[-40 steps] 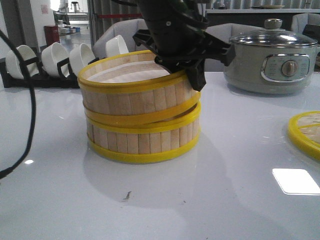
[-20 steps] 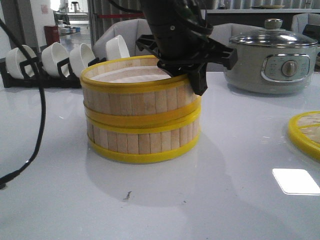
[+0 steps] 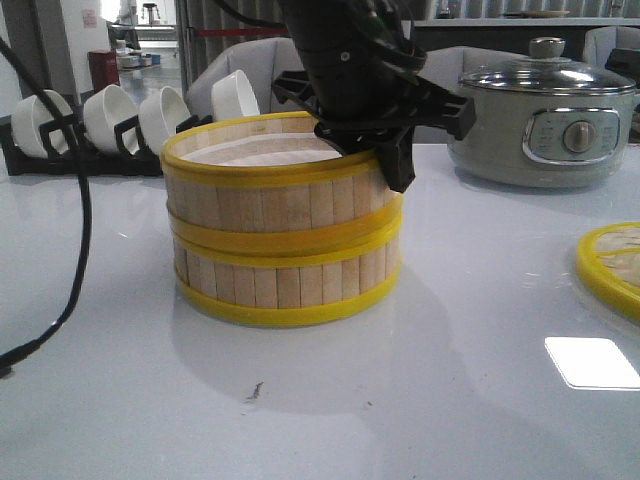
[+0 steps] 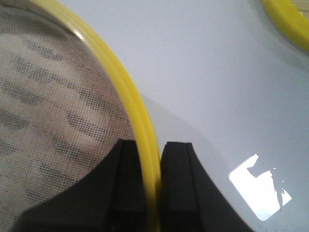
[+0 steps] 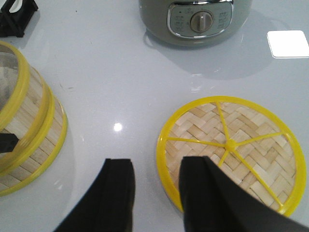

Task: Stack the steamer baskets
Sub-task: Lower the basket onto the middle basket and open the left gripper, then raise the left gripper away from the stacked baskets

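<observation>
Two steamer baskets stand stacked at the table's middle, the upper basket (image 3: pixel 270 200) level on the lower basket (image 3: pixel 285 280). My left gripper (image 3: pixel 378 152) reaches down over the upper basket's right side. It is shut on that yellow rim (image 4: pixel 137 111), one finger inside over the white mesh liner and one outside, as the left wrist view (image 4: pixel 153 186) shows. The woven lid (image 5: pixel 231 150) lies flat on the table to the right, its edge visible in the front view (image 3: pixel 612 268). My right gripper (image 5: pixel 157 193) hovers open above the lid's near-left edge, holding nothing.
A grey electric pot (image 3: pixel 545 120) with a glass lid stands at the back right. A black rack of white bowls (image 3: pixel 105 120) lines the back left. A black cable (image 3: pixel 75 250) hangs across the left side. The stacked baskets (image 5: pixel 24 130) show at the right wrist view's edge.
The upper basket was tilted a second ago; it has settled level onto the lower basket, with my left gripper still on its rim.
</observation>
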Controlling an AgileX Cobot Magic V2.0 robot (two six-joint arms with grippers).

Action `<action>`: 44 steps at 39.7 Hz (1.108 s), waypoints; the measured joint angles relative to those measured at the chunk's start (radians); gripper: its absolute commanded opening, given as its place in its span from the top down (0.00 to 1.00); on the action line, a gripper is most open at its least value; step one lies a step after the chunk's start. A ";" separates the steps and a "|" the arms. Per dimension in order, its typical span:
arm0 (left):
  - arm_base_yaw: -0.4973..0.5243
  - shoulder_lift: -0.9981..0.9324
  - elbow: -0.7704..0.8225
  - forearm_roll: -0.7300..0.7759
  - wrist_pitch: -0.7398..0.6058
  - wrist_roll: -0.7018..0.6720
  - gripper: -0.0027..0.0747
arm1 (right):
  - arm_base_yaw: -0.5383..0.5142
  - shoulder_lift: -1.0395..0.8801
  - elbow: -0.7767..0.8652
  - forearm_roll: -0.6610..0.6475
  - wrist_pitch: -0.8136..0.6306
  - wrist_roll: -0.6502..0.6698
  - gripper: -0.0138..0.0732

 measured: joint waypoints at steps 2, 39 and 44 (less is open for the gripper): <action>0.000 0.000 0.000 0.000 0.000 0.000 0.76 | 0.000 0.000 0.000 0.000 0.000 0.000 0.44; -0.001 0.000 -0.227 0.033 0.065 0.002 0.69 | 0.000 0.000 0.000 0.000 0.006 0.000 0.44; 0.006 -0.004 -0.301 0.050 0.100 0.002 0.83 | 0.000 0.000 0.000 0.000 0.006 0.000 0.44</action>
